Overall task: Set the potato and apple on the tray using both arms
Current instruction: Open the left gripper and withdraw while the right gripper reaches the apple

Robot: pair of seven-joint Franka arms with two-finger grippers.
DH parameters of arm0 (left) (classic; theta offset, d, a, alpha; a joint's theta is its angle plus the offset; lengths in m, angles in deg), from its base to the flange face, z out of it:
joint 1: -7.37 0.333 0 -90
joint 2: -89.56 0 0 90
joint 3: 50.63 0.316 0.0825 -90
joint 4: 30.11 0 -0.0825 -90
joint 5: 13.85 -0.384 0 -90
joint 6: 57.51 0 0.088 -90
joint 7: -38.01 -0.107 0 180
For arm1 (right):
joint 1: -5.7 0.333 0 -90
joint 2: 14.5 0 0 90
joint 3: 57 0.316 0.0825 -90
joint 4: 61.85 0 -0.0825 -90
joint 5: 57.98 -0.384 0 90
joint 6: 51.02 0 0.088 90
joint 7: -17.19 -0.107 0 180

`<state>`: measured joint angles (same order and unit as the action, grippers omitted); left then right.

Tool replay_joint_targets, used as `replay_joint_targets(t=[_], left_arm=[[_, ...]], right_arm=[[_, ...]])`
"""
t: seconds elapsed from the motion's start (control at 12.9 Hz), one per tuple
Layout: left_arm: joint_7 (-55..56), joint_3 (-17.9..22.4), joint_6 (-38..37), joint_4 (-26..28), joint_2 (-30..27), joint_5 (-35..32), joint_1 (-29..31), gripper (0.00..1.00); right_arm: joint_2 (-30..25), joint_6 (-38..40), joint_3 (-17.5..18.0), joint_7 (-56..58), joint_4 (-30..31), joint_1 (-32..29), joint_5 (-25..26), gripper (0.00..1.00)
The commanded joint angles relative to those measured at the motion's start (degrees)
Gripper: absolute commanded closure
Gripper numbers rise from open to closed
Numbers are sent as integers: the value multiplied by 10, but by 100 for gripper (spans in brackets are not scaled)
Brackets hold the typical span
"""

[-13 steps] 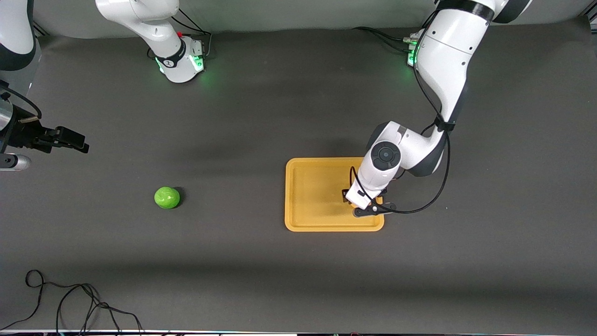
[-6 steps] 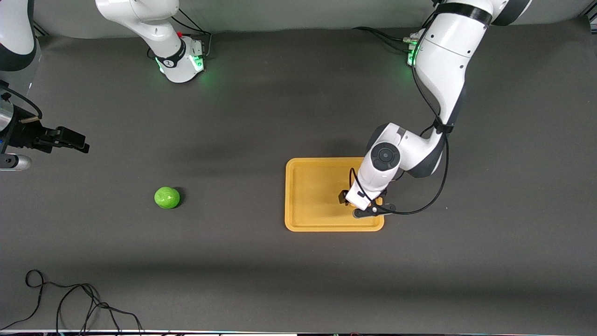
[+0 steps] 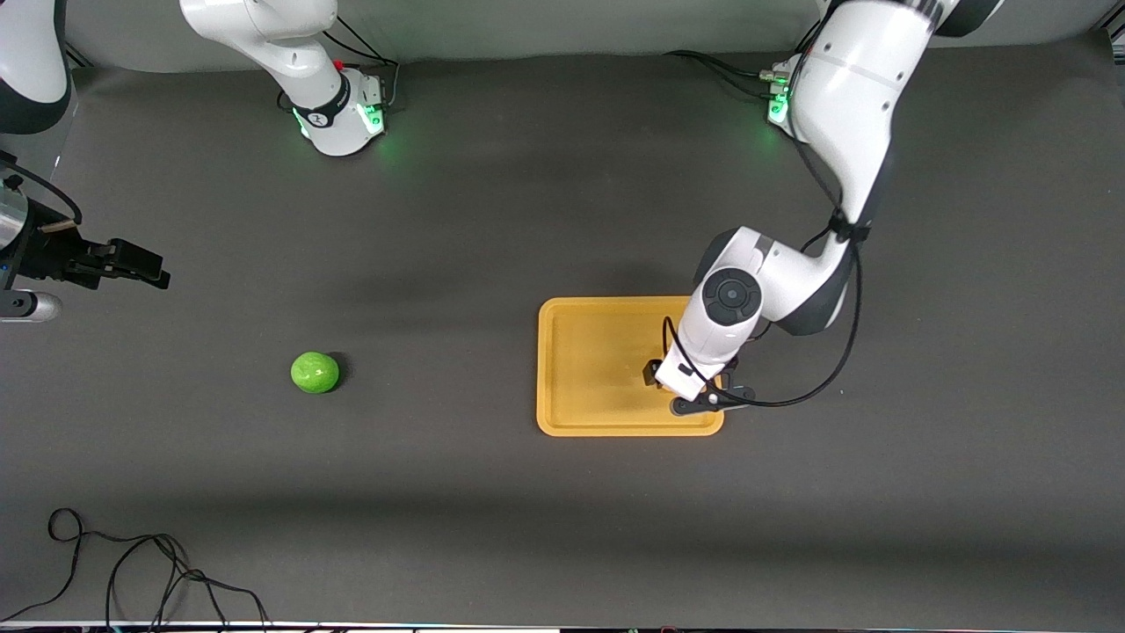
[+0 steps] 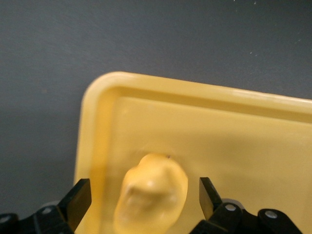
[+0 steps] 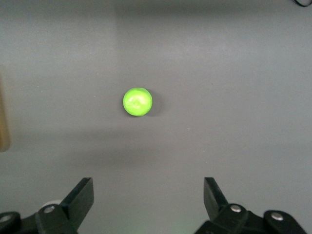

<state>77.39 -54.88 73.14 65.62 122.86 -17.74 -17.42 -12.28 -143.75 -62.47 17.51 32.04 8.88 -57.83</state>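
Left pincer is spread around the potato on the tray. Right pincer, spread, waits high over the bench; apple sits on bench, well apart from tray. Risk: potato could be clipped on retreat and rolled off.

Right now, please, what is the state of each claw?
Left claw: open over the tray, fingers either side of the potato, not gripping it.
Right claw: open, empty, high over the table above the apple.
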Motion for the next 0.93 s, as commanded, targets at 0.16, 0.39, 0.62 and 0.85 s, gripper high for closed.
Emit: replay_joint_targets(t=[0.16,0.39,0.62,0.85], left_arm=[[-202,8,-295,-134,-94,-2,71,2],[-349,8,-394,-149,-162,1,149,2],[-441,7,-442,-148,-208,6,233,3],[-509,9,-471,-145,-231,24,292,3]], right_arm=[[-3,-95,0,-52,59,54,-1,0],[21,-229,0,-53,137,54,-1,0],[55,-393,0,-52,236,54,-4,0],[112,-518,0,-46,289,54,-4,0]])
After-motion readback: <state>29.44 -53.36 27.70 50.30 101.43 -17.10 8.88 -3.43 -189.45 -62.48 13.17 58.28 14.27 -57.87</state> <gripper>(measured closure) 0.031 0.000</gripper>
